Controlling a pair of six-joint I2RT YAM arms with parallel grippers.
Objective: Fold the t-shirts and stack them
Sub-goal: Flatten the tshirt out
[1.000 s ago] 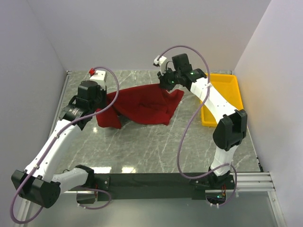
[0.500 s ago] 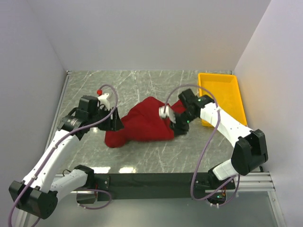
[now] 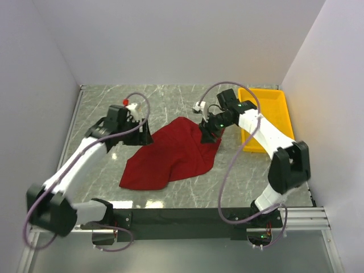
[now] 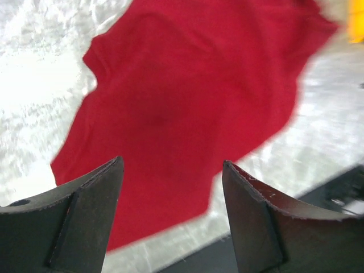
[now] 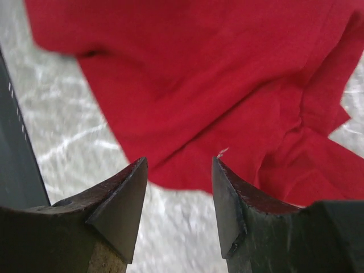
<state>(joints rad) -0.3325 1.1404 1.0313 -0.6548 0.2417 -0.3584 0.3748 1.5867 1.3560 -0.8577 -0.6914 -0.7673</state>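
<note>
**Both tools let go, and the shirt lands spread out**

From overhead, the dark red t-shirt (image 3: 170,154) lies spread on the marble surface (image 3: 187,190), reaching from one tool to the other. A second ago it hung lifted and bunched between them. Half a second ago it was a rumpled heap between the two tools. Now the left tool (image 3: 142,134) stands just off the shirt's upper left edge and the right tool (image 3: 208,134) sits over its upper right corner, with no cloth carried by either. The yellow tray (image 3: 266,114) lies just beyond the right tool on its outer side, clear of the shirt.

Through the left wrist camera, the left tool (image 4: 170,165) has its jaws spread wide with nothing between them. The t-shirt (image 4: 187,102) lies ahead of and below the fingers and looks fairly smooth.

Through the right wrist camera, the right tool (image 5: 179,162) is parted and empty too. The t-shirt (image 5: 216,74) lies straight ahead, with creases gathered off to the right of the fingers. A tiny white fleck (image 5: 222,151) shows at the hem there; I can't tell whether it is the neck tag.

To my eye this was a throw-down to flatten the shirt. It is laid out but not yet folded, and the creased right side may want smoothing first.
</note>
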